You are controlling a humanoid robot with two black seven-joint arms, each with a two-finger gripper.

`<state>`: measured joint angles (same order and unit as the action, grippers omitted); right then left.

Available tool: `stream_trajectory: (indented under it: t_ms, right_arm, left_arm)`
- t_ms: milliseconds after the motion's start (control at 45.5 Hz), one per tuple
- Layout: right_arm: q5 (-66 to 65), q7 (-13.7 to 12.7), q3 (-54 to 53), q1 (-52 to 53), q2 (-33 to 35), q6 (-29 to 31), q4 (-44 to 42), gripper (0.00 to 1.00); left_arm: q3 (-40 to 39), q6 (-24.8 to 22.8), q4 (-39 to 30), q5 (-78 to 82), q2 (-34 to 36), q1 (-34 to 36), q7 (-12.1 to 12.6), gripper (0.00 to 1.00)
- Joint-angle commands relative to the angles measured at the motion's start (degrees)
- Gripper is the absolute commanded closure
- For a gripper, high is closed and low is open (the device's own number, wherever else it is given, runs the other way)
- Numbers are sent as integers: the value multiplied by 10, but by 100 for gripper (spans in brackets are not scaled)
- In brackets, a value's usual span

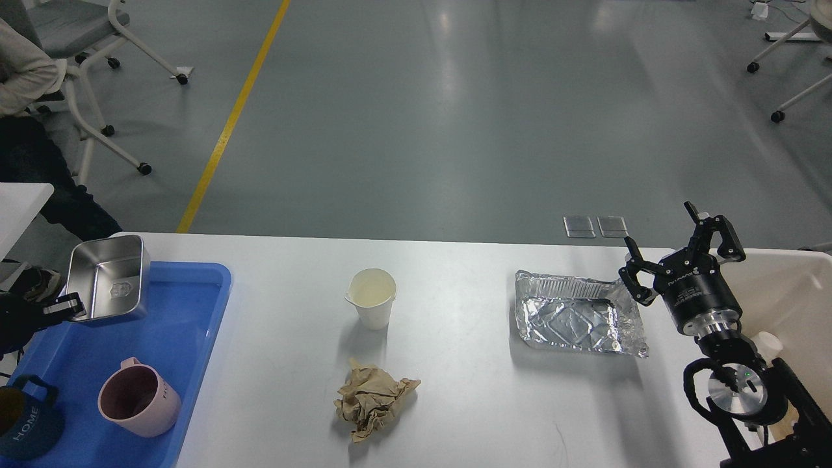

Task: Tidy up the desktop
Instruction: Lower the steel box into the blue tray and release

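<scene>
The glossy white desktop (468,403) fills the lower half of the head view. On it stand a white paper cup (372,297), a crumpled brown paper ball (372,400) and a crinkled foil tray (577,320). My left gripper (70,307) is shut on the rim of a steel box (107,278) and holds it tilted over the far left part of the blue tray (188,325). My right gripper (679,250) is open and empty, just right of the foil tray's far right corner.
A pink mug (136,397) and a dark blue mug (26,421) sit in the blue tray. A cream-white bin (790,292) stands at the right edge, partly behind my right arm. Office chairs and a seated person are beyond the table.
</scene>
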<state>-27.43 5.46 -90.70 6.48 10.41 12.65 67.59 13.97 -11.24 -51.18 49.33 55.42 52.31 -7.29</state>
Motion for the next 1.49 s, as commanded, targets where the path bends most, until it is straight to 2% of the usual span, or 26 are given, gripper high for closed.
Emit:
stream_trajectory:
  t_ms: [0, 220, 483, 637, 681, 769, 835, 900, 988, 1186, 1362, 1471]
  right_arm:
    - [0, 1, 0, -1, 1, 0, 0, 0]
    - [0, 0, -1, -1, 2, 0, 0, 0]
    - [0, 1, -1, -1, 2, 0, 0, 0]
    - [0, 1, -2, -2, 4, 0, 0, 0]
    - [0, 1, -2, -2, 4, 0, 0, 0]
    - [0, 0, -2, -2, 4, 0, 0, 0]
    - [0, 1, -2, -2, 3, 0, 0, 0]
    - [0, 1, -2, -2, 1, 0, 0, 0]
    - [0, 1, -2, -2, 2, 0, 0, 0]
    - [0, 0, -2, -2, 3, 0, 0, 0]
    - [0, 0, -2, -1, 1, -1, 0, 0]
    - [0, 0, -2, -1, 1, -2, 1, 0]
  left_arm:
    - [-3, 0, 35, 0, -33, -15, 0, 99]
    - [-4, 1, 98, -1, -91, -33, -1, 99]
    - [-4, 5, 158, -10, -145, -51, 1, 94]
    - [-4, 5, 166, -16, -162, -55, 1, 93]
    - [-4, 5, 166, -17, -162, -55, 1, 85]
    - [-6, 5, 165, -18, -161, -54, -2, 43]
    - [-13, 3, 165, -21, -160, -54, -5, 27]
    - [-27, -2, 162, -28, -157, -54, -6, 17]
    - [-60, -17, 158, -41, -149, -53, -7, 8]
    - [-158, -89, 131, -60, -83, -46, -6, 6]
    - [-256, -81, 22, -78, 3, -54, -5, 6]
    - [-318, -56, -20, -175, 28, -71, -4, 6]
